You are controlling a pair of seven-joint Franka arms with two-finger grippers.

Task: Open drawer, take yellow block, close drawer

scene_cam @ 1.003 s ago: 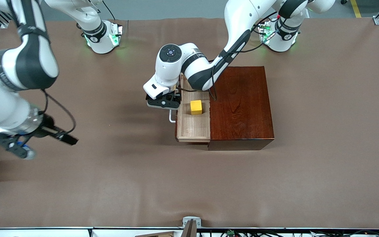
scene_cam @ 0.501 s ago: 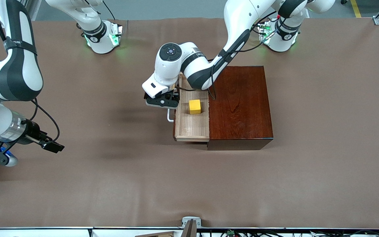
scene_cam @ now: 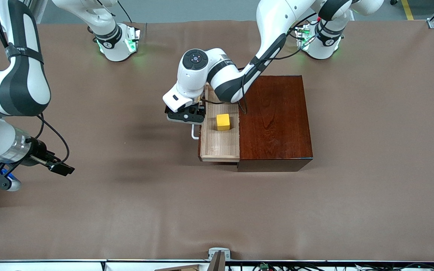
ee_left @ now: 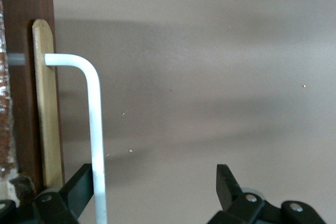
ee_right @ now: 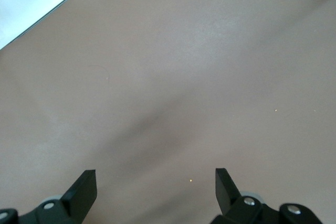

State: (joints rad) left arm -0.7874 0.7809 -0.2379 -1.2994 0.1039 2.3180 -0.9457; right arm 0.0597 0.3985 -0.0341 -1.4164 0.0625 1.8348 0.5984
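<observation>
Resting in the open drawer (scene_cam: 220, 141): yellow block (scene_cam: 223, 122). Left tool (ee_left: 152, 192) spread wide around the handle (ee_left: 93, 145); right tool (ee_right: 155, 187) spread, waiting over bare table (scene_cam: 126, 210). Risk: snagging the handle while lifting away, jolting drawer.

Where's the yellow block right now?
The yellow block sits in the open drawer, about midway along the tray, beside the wooden box, with the left gripper at the drawer's handle.
</observation>
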